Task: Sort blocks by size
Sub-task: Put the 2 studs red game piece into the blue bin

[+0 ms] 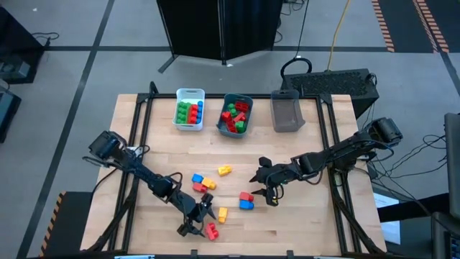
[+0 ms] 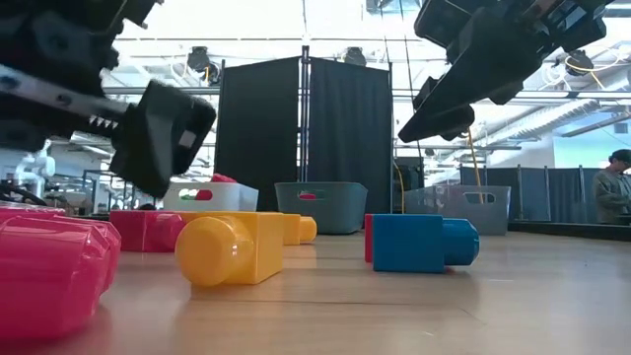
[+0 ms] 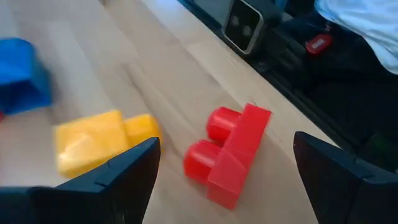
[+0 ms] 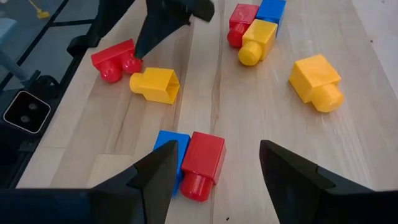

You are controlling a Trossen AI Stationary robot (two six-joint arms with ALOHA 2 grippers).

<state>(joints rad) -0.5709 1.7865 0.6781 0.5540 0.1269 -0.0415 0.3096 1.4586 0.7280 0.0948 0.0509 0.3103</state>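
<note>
Loose blocks (image 1: 246, 200) lay scattered on the wooden tabletop (image 1: 309, 223), with more in the white bin (image 1: 190, 109) and teal bin (image 1: 235, 114); no writing was legible. The left gripper (image 1: 194, 221) hovered with jaws apart by a red block (image 3: 233, 152). The right gripper (image 1: 264, 188) hung, jaws apart, above a red-and-blue pair (image 4: 189, 162). A grey bin (image 1: 286, 111) stood beside the teal one, black curtains (image 2: 301, 138) behind.

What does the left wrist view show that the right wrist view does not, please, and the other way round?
Only the left wrist view shows the left gripper open around the red two-stud block. Only the right wrist view shows the open right gripper above the blue and red pair, plus a lone yellow block. Both show that red block and the yellow block beside it.
</note>
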